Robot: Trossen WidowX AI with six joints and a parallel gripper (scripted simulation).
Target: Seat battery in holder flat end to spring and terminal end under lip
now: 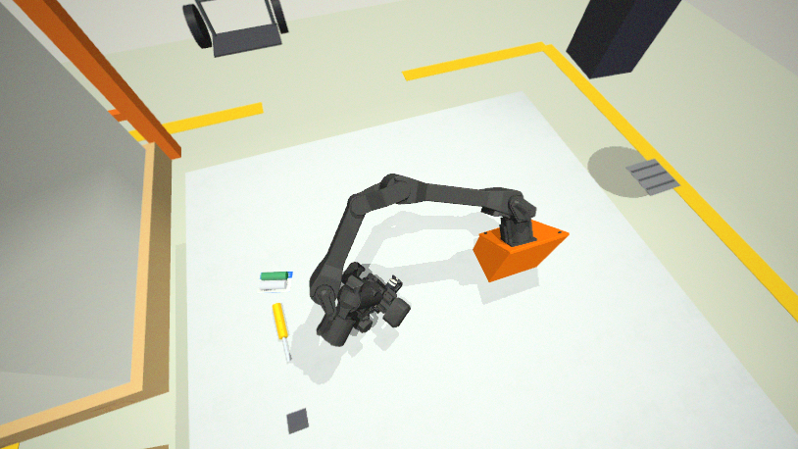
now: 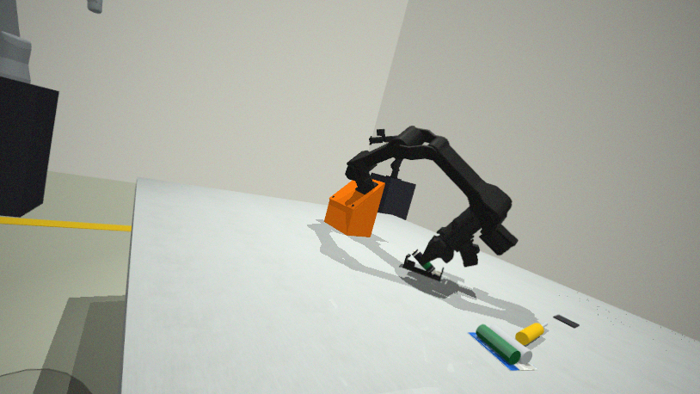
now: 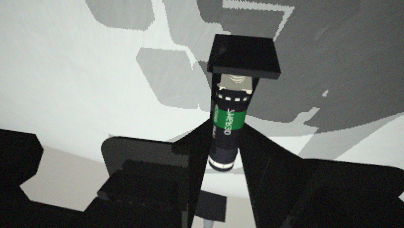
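Observation:
The battery (image 3: 229, 120) (image 2: 426, 266), black with a green band, is tilted over the black holder (image 3: 244, 52) (image 2: 408, 261). My gripper (image 3: 225, 125) (image 2: 425, 262) is shut on the battery's sides. In the wrist view the flat end is close against the spring (image 3: 236, 79), which looks compressed; exact contact is hard to tell. In the exterior view the spring-side end is low in the holder and the other end sticks up near the holder's opposite end wall. The lip is hidden in the wrist view. The arm mostly hides the holder in the top view.
A green cylinder (image 1: 273, 275) (image 2: 497, 343) and a white cylinder (image 1: 273, 284) lie side by side. A yellow-handled screwdriver (image 1: 279, 321) (image 2: 529, 333) lies near them, and a dark flat square (image 1: 297, 420) (image 2: 566, 321) farther off. The arm stands on an orange base (image 1: 490, 262) (image 2: 359, 223).

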